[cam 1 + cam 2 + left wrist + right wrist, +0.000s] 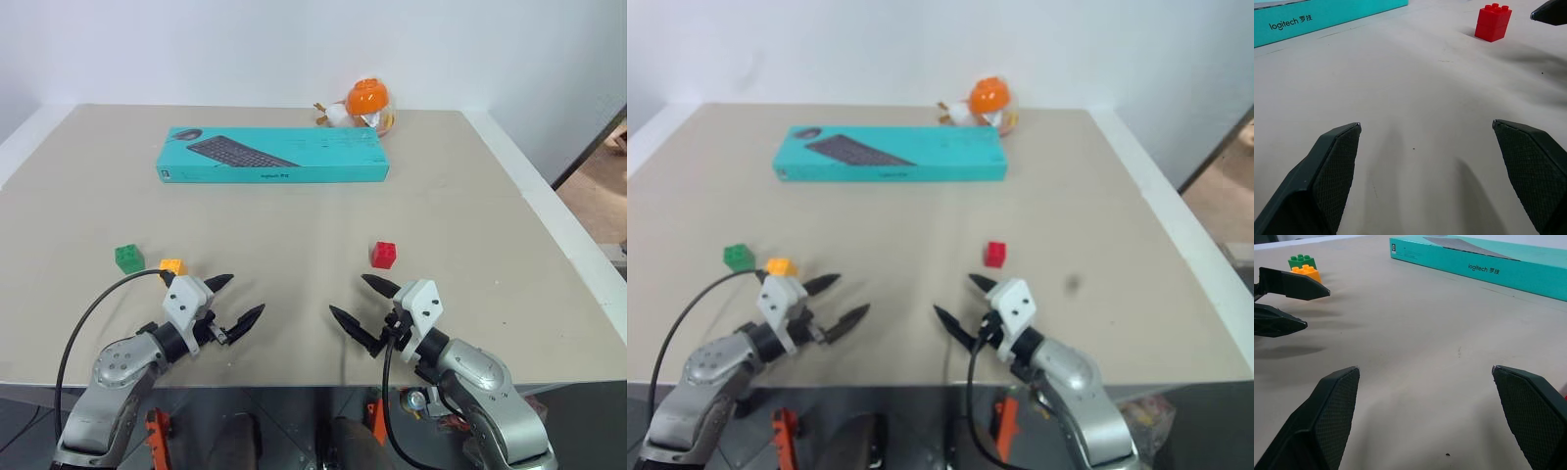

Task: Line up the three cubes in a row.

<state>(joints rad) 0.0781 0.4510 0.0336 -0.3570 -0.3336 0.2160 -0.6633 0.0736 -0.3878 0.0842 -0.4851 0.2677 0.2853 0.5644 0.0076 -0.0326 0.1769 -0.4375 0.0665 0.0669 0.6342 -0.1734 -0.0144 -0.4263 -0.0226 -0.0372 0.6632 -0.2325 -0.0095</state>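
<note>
I am hovering both tools, left tool and right tool, released and empty. The green cube and yellow cube sit together; the red cube lies apart on the table. Next, I reckon, I am fetching red across.

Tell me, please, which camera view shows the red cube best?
The left wrist view: the red cube is large there, studs visible. Both eye views show it small, beyond the right gripper.
</note>
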